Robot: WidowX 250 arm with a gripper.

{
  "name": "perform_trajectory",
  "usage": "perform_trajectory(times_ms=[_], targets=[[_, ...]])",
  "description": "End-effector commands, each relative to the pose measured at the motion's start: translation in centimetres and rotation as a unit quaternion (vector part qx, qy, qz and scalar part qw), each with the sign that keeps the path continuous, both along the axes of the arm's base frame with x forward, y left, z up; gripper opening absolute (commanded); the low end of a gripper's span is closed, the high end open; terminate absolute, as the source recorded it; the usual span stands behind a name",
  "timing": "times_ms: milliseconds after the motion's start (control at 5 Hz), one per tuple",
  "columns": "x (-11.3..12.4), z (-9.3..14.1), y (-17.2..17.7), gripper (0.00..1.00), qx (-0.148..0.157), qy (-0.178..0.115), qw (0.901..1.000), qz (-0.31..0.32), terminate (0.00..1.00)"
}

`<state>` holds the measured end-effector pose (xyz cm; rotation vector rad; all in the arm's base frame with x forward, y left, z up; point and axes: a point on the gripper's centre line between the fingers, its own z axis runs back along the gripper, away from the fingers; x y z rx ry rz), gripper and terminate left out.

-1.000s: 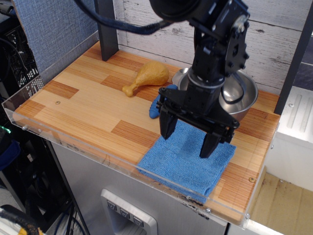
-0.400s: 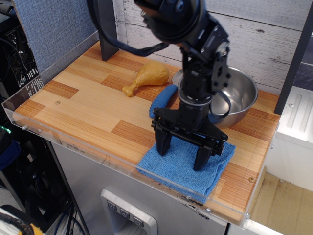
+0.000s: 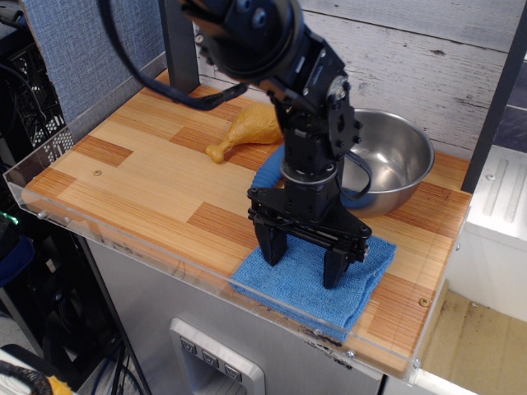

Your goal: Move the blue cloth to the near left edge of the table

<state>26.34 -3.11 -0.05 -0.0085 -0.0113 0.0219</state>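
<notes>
The blue cloth [image 3: 306, 284] lies flat at the near right part of the wooden table [image 3: 140, 185], its front edge against the acrylic rim. My black gripper [image 3: 302, 265] points straight down over the cloth's middle, jaws open wide. Both fingertips [image 3: 272, 253] are down at the cloth's surface, one near its left edge and one right of centre. Nothing is held between them. The arm hides the cloth's far edge.
A steel bowl [image 3: 399, 160] stands behind the cloth at the right. A ribbed blue utensil handle [image 3: 270, 169] lies just left of the arm. A yellow toy chicken drumstick [image 3: 247, 129] lies farther back. A dark post [image 3: 181, 49] rises at the table's far left.
The gripper has come down and shifted slightly left and toward the front, from above the cloth to its surface. The jaws have stayed open. The cloth has not moved.
</notes>
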Motion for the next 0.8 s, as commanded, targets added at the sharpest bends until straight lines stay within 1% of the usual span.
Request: perform_trajectory(times_ms=[0,200,600], targets=[[-2.3,-1.2,3.4,1.00,0.013,0.034,0.9992,0.019,0.00],[-1.9,-1.0,5.5,1.00,0.016,0.038,0.9983,0.041,0.00],[-0.6,-1.8,11.3,1.00,0.031,0.065,0.9953,0.065,0.00]])
